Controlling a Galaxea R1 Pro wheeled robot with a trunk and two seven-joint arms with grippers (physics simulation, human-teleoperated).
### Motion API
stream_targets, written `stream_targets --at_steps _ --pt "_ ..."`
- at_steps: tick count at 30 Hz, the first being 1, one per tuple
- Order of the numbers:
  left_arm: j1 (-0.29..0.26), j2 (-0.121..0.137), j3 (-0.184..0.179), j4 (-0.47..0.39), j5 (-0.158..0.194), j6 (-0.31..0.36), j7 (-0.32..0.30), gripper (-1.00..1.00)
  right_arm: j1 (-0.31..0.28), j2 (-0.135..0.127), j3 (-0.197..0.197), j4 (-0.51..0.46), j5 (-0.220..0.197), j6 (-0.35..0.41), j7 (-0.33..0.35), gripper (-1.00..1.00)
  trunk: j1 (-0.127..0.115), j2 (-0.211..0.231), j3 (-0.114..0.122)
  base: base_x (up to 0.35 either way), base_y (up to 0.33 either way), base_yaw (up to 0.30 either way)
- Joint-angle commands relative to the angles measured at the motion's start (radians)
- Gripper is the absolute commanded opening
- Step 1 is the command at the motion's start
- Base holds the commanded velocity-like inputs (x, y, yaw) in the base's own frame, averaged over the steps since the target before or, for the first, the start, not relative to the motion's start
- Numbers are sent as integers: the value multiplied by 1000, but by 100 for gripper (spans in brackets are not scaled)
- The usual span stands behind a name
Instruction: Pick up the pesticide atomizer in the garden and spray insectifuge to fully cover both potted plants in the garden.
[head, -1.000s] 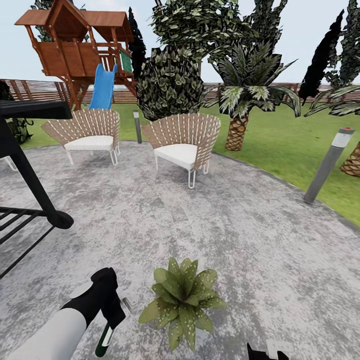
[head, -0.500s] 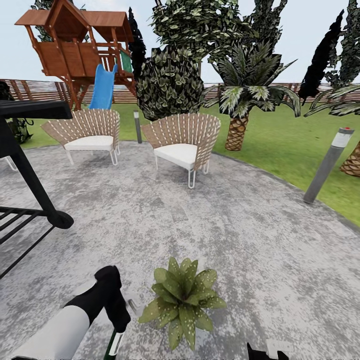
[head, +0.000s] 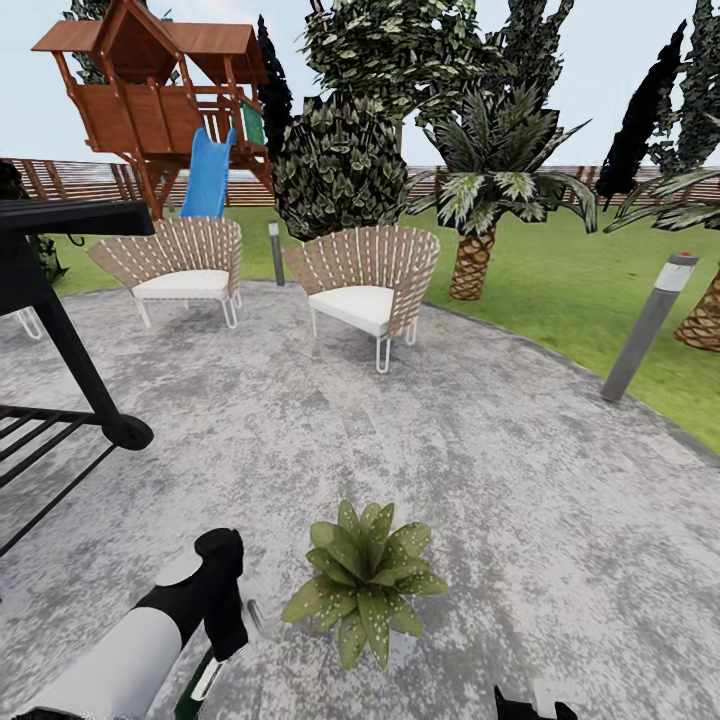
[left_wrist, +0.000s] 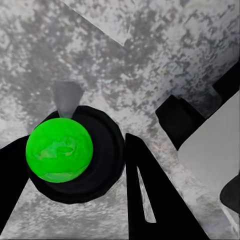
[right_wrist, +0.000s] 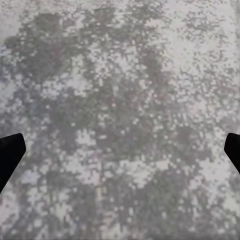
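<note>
Left gripper (left_wrist: 75, 165): fingers clamped on the pesticide atomizer (head: 200, 682), lower left of the head view, bottle hanging below the wrist, likely so the nozzle faces the plant.
Atomizer up close: green bottle (left_wrist: 60, 149) fills the wrist view's lower left.
Speckled potted plant (head: 365, 580): bottom centre on the stone patio (head: 520, 470), just beside the bottle.
Right gripper (right_wrist: 120, 150): fingers spread wide over bare stone, idle.
Second plant: not seen.

Head view looks forward-down over the patio (head: 480, 450); both wrist views face it closely.
</note>
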Motion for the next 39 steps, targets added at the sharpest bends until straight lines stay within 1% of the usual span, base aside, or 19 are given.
stream_targets --at_steps 1,2,3,5,7,14,20,26,27,28,29,36,39 --pt "-18 0 -3 -17 -18 11 -10 -100 -1 0 -8 1 10 -3 -2 100 0 0 -1 0 0 0" --pt "-37 0 -3 -41 -28 13 -13 -100 -1 0 -7 1 10 -3 -2 100 0 0 -1 0 0 0" --pt "-43 0 -4 -60 -32 13 -8 -100 -1 0 -8 1 10 -3 -2 100 0 0 -1 0 0 0" --pt "-47 1 -5 -85 -37 12 -3 -100 -1 -1 -7 2 12 -3 -1 100 0 0 -1 0 0 0" --pt "-46 1 -5 -104 -50 10 -3 -100 -1 -5 -7 3 14 -5 -1 100 0 0 -1 0 0 0" --pt "-29 11 -6 -88 -50 5 -5 -100 -1 -6 -7 3 15 -4 0 100 0 0 -1 0 0 0" --pt "-20 4 -5 -89 -50 4 -5 -100 -1 -6 -7 3 15 -5 1 100 0 0 -1 0 0 0" --pt "-20 5 -11 -94 -52 4 -4 -100 -1 -3 -7 1 12 -5 -1 100 0 0 -1 0 0 0" --pt "-20 6 -21 -98 -52 5 -5 -100 -1 -3 -7 0 12 -5 -1 100 0 0 -1 0 0 0" --pt "-20 8 -43 -102 -52 5 -4 -100 -1 -3 -7 0 12 -5 -1 100 0 0 -1 0 29 0" --pt "-20 8 -45 -102 -52 5 -4 -100 -1 -3 -7 0 12 -4 -1 100 0 0 -1 0 57 -16" --pt "-20 5 -47 -102 -52 5 -4 -100 -1 -4 -7 0 11 -4 -1 100 0 0 -1 -98 194 -248" --pt "-20 5 -47 -102 -52 5 -4 -100 -1 -4 -7 0 11 -5 -1 100 0 0 -1 -54 159 -86"
